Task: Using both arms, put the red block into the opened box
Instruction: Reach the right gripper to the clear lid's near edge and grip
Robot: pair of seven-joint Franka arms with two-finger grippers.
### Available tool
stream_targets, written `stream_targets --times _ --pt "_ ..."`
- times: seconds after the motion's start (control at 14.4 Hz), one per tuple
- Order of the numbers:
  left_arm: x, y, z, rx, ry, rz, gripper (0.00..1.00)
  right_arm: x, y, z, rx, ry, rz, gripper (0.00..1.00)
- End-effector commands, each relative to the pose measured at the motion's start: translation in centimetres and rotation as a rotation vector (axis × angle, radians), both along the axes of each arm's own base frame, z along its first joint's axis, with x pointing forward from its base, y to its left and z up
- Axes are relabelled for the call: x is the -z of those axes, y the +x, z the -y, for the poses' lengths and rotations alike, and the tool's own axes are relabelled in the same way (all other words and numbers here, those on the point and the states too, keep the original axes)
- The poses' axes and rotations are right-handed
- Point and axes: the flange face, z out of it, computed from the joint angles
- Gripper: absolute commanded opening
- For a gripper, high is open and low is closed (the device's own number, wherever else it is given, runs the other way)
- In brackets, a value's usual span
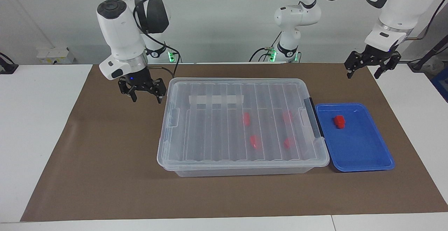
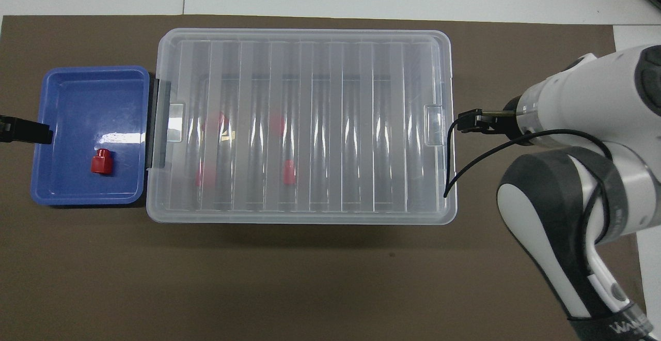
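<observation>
Right tool (image 1: 144, 96) spread, empty, beside lidded box (image 1: 241, 126) | left tool (image 1: 364, 71) spread, waiting | block (image 1: 339, 121) in tray (image 1: 360, 154)

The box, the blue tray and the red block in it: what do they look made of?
The box: clear, glossy plastic by the look; red shapes show through its ribbed lid, which glints. The blue tray: opaque, smooth plastic, probably; a bright glare on its floor. The red block: solid-coloured, likely moulded plastic with a duller finish.
</observation>
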Motion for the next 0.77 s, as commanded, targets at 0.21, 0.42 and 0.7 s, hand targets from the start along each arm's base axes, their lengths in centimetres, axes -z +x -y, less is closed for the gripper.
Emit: stream_targets --times 0.21,0.42,0.7 --pt "-0.2 -0.6 -0.1 -0.013 0.004 -0.006 1.00 3.0 -1.5 -2.1 -0.008 0.017 0.008 1.00" --pt "-0.2 -0.6 -0.2 -0.014 0.004 -0.005 1.00 4.8 -2.0 -1.1 -0.008 0.017 0.013 1.00" --pt "-0.2 -0.6 -0.1 -0.013 0.004 -0.006 1.00 5.2 -2.4 -1.1 -0.011 0.014 0.004 1.00"
